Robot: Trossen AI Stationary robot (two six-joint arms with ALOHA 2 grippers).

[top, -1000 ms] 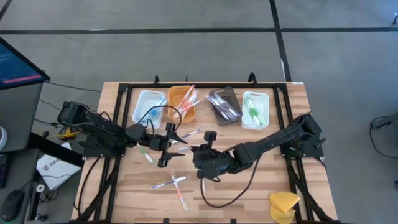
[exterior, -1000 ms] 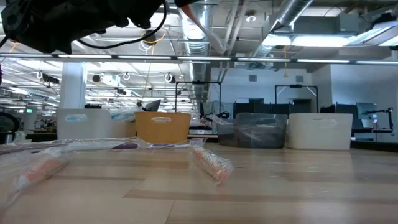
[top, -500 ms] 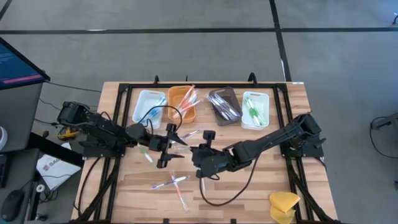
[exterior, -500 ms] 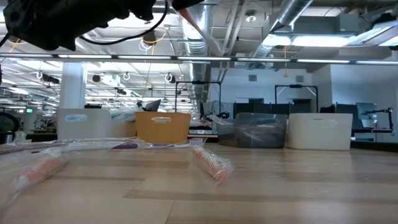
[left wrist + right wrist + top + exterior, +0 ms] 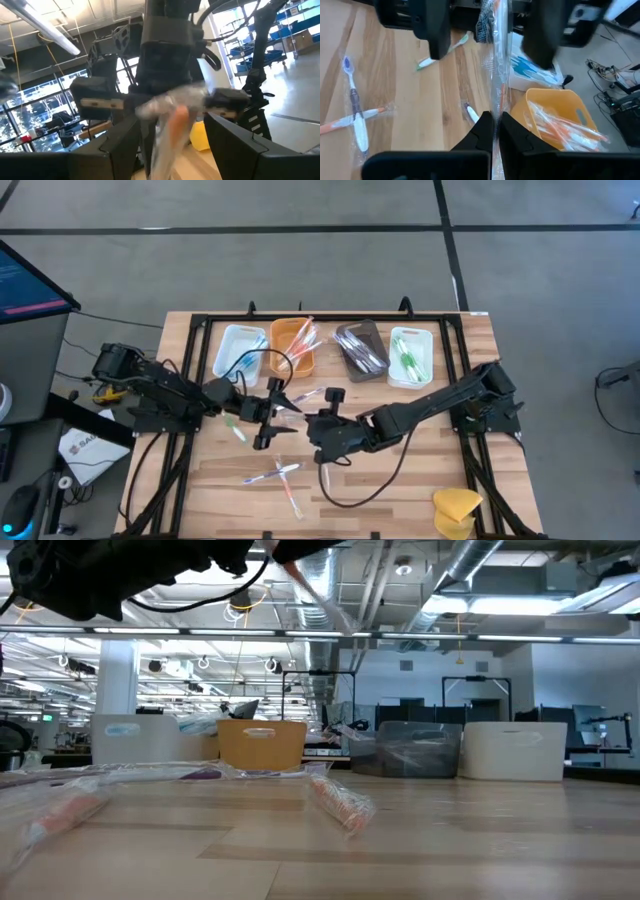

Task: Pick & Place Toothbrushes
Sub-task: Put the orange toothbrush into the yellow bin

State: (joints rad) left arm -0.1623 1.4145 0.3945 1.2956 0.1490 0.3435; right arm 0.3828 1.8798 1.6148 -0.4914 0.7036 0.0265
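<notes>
A wrapped toothbrush (image 5: 496,75) with an orange-red handle is being held above the middle of the worktop (image 5: 400,480), between the two arms. It is being pinched at one end by the right gripper (image 5: 495,125), whose fingers are being kept fully closed on the wrapper. The left gripper (image 5: 272,412) is being kept just beside it, its fingers (image 5: 115,145) standing apart on either side of the wrapped brush, apparently without pressing on it. This is judged to be a hand-over between the arms, so that the brush can be turned or re-held before being dropped into a tray.

The orange tray (image 5: 291,348), already holding similar orange-handled brushes, is standing nearby in the row at the far edge, beside the white tray (image 5: 237,350), the dark tray (image 5: 361,351) and a second white tray (image 5: 411,357) holding green brushes. It is judged the likely destination.

Several loose toothbrushes (image 5: 272,474) are still lying on the worktop, so much sorting is being left to do.
</notes>
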